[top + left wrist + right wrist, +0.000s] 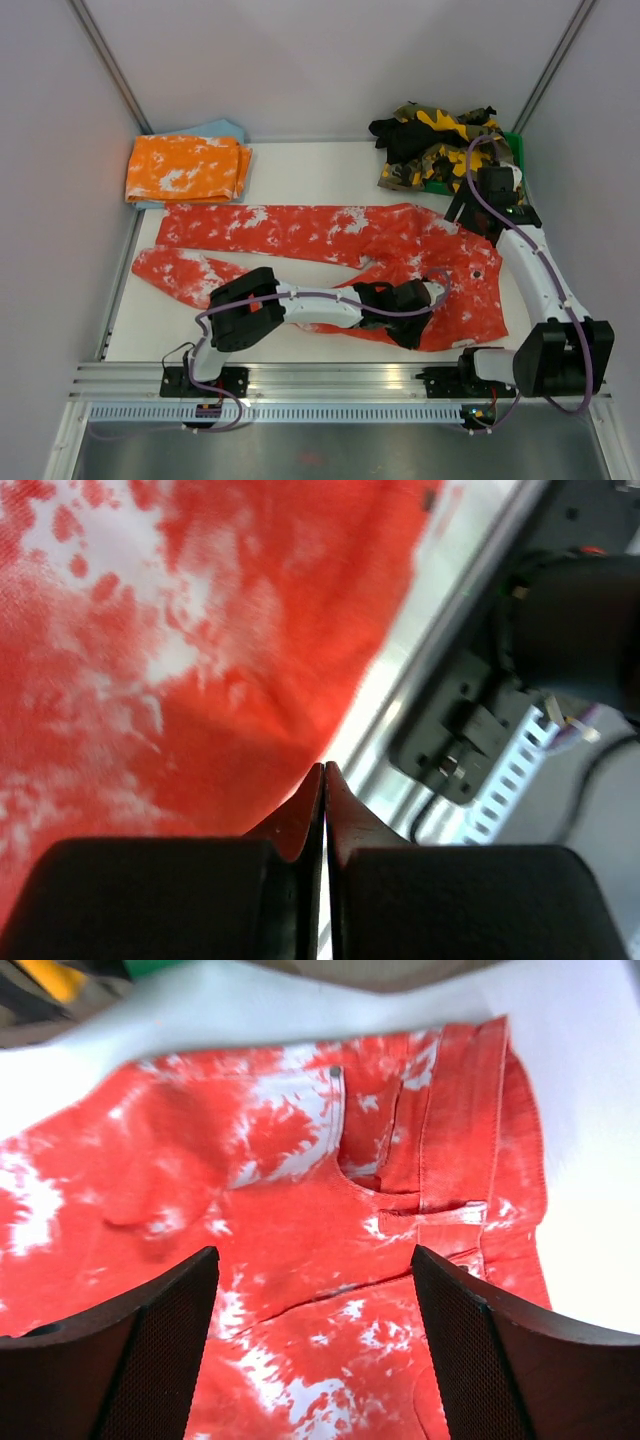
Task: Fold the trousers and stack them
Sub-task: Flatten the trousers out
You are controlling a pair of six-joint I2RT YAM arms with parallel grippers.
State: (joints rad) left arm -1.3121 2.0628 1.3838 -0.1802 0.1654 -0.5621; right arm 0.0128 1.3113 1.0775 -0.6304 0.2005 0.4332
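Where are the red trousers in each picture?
Top camera: the red trousers lie spread across the middle of the table.
Left wrist camera: the red trousers fill the upper left of the picture.
Right wrist camera: the red trousers fill most of the picture, with the waistband on the right.
Shared landmark: the white table showing beside the cloth's edge.

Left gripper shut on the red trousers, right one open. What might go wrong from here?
1. The left gripper pinches only a thin edge of the red trousers; a pull may slip it free.
2. The legs lie splayed apart, so folding now would likely come out crooked.
3. The open right gripper holds nothing, leaving the waist unanchored.
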